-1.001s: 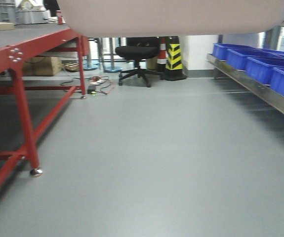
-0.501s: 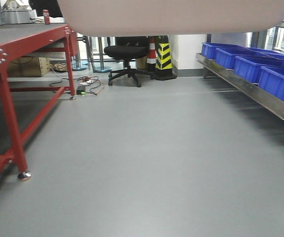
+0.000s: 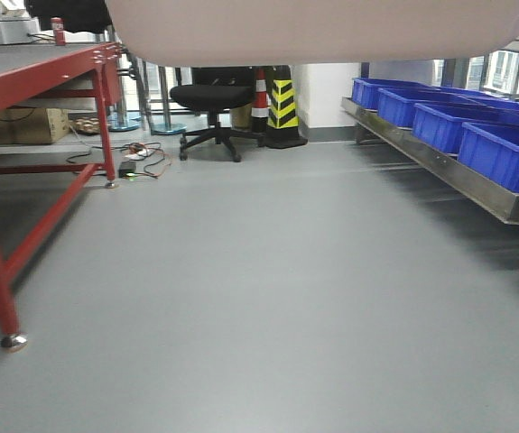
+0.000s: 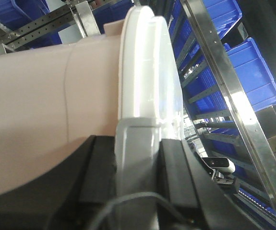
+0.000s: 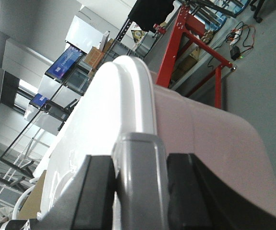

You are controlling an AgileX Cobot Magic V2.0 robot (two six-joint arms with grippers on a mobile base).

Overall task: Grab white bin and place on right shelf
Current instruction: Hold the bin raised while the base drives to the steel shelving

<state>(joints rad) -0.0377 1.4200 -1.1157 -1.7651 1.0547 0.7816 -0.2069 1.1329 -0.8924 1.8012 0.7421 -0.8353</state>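
Observation:
The white bin (image 3: 322, 32) hangs above the floor, and its off-white underside fills the top of the front view. My left gripper (image 4: 138, 146) is shut on the grey latch at one end of the bin (image 4: 37, 110), beside its white lid (image 4: 147, 72). My right gripper (image 5: 140, 165) is shut on the grey latch at the other end of the bin (image 5: 214, 148). The right shelf (image 3: 440, 167) is a steel rack along the right side. Its rail (image 4: 226, 86) also shows in the left wrist view.
Several blue bins (image 3: 503, 153) sit on the steel shelf, and more (image 4: 253, 72) show past the lid. A red-framed table (image 3: 24, 77) stands at the left. A black office chair (image 3: 209, 99), a striped post (image 3: 283, 108) and floor cables (image 3: 142, 158) lie ahead.
The whole scene has slid left in the front view: the red table moves off to the left and the steel shelf with blue bins comes further in. The bin stays held.

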